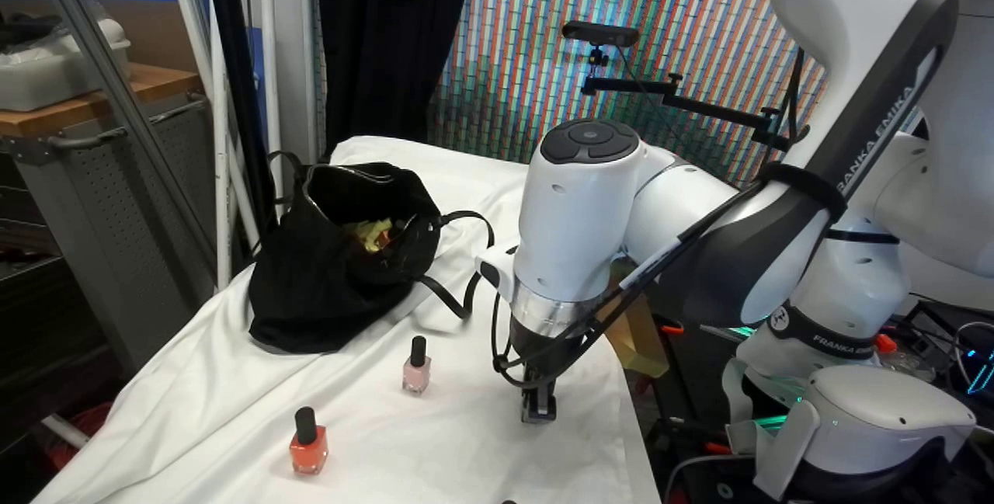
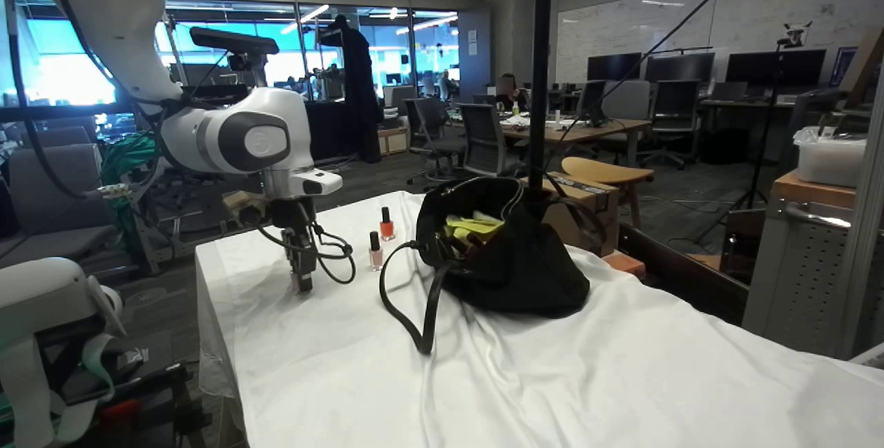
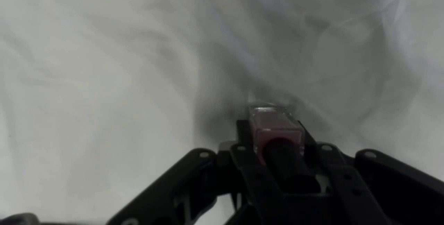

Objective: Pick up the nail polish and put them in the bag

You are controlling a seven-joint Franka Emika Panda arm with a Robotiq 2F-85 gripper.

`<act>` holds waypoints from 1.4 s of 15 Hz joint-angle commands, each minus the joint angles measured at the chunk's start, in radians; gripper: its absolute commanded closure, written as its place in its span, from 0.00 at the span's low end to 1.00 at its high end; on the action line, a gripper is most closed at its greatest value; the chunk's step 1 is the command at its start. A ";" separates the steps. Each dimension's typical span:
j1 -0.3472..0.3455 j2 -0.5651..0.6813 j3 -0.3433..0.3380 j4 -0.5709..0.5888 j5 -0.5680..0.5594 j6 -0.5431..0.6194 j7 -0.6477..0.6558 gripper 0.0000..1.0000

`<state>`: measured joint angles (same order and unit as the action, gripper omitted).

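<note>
Hand (image 1: 538,408) pinching a pink polish bottle (image 3: 277,131) by its body, low at the tabletop (image 1: 458,461); can't tell if touching. Grasp step, I'd say. Next: straight up, then over the open bag (image 1: 314,298), 10 o'clock from the hand in an exterior view.

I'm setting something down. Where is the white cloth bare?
In an exterior view, the wrinkled foreground of the cloth is bare, bordered by the bag and its strap. Crowded: the end with the tool, pink bottle and orange bottle.
</note>
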<state>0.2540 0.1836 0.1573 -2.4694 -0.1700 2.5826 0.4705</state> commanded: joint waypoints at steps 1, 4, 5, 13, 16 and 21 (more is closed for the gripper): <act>0.017 -0.031 -0.011 0.002 -0.037 -0.067 -0.022 0.85; 0.017 -0.051 -0.029 0.013 -0.124 -0.119 0.003 0.85; 0.013 -0.057 -0.035 0.020 -0.151 -0.136 0.005 0.85; -0.044 -0.106 -0.071 0.126 -0.295 -0.198 -0.021 0.85; -0.063 -0.105 -0.079 0.178 -0.370 -0.191 -0.005 0.85; -0.096 -0.077 -0.103 0.277 -0.524 -0.159 0.023 0.85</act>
<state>0.1716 0.0898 0.0699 -2.2604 -0.6006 2.4167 0.4617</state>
